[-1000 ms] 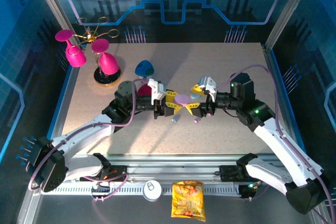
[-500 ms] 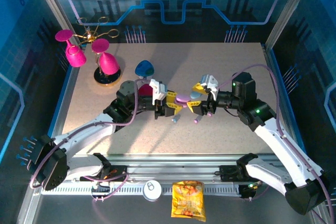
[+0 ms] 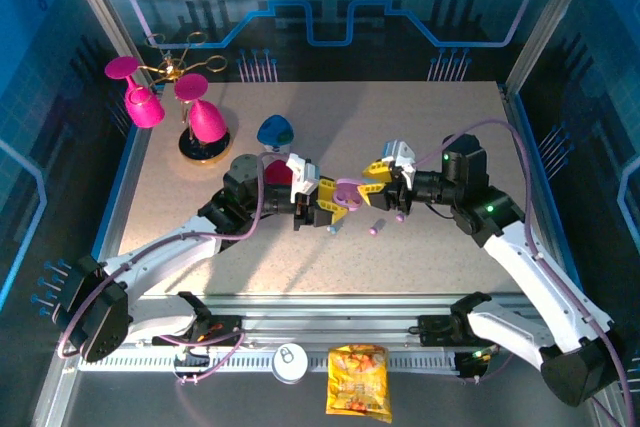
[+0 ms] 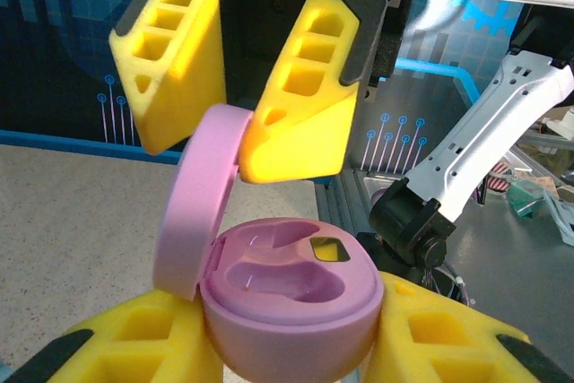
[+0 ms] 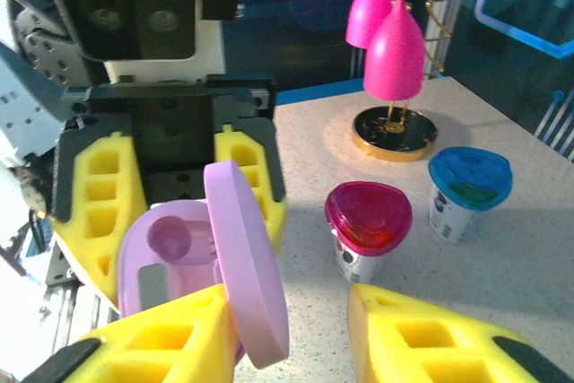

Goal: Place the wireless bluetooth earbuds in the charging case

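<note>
Left end effector first: we see its yellow fingers pressed onto the lilac charging case, one on either side of the base, their tips hidden behind it. The case's lid stands swung up on its hinge, and the moulded wells of the base face upward. To the right, the right end effector has its fingers spread either side of that lid. One finger lies against it and a clear gap shows before the other. On the table, just in front of the two end effectors, lie the wireless bluetooth earbuds, small specks of pale blue and lilac. Farther back, the red-lidded cup and, behind it, the blue-lidded cup carry dark print too blurred for us to read. The lettering on the snack packet at the near rail is likewise illegible.
</note>
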### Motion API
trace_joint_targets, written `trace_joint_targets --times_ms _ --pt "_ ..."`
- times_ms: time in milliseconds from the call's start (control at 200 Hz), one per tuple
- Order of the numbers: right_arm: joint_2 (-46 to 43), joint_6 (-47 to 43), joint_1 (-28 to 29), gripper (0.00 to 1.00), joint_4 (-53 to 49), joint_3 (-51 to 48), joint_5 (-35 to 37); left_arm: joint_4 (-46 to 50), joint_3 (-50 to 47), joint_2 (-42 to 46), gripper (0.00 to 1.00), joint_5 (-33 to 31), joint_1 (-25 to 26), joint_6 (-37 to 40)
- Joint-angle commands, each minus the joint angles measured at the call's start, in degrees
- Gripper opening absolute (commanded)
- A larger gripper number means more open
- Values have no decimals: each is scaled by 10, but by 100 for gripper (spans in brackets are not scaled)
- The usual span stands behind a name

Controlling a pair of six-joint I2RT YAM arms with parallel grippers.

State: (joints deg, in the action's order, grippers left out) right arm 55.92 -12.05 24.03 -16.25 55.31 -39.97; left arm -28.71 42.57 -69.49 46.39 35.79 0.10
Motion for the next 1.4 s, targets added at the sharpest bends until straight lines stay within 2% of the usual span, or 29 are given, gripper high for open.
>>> trace_joint_targets --times_ms 0,170,345,440,650,860,1036,1396 --pt "3 -15 -7 18 -14 21 -33 2 9 -2 22 22 1 8" --pt "7 -19 -6 0 -20 24 -31 1 10 -2 23 22 1 6" --pt "2 -22 -3 0 -20 27 -17 -1 11 -3 26 16 1 4" --pt "-7 -25 3 0 -16 26 7 -5 10 -5 34 14 1 3" --pt "-23 -26 9 0 -2 18 54 -21 8 -9 40 9 1 -5" --pt "-28 -25 11 0 3 14 77 -30 5 -8 67 -1 1 -9" --pt "-33 -22 15 0 13 12 103 -30 5 -6 84 -19 1 -17" --pt "-19 -27 40 0 2 22 126 -26 0 -3 87 -67 1 11"
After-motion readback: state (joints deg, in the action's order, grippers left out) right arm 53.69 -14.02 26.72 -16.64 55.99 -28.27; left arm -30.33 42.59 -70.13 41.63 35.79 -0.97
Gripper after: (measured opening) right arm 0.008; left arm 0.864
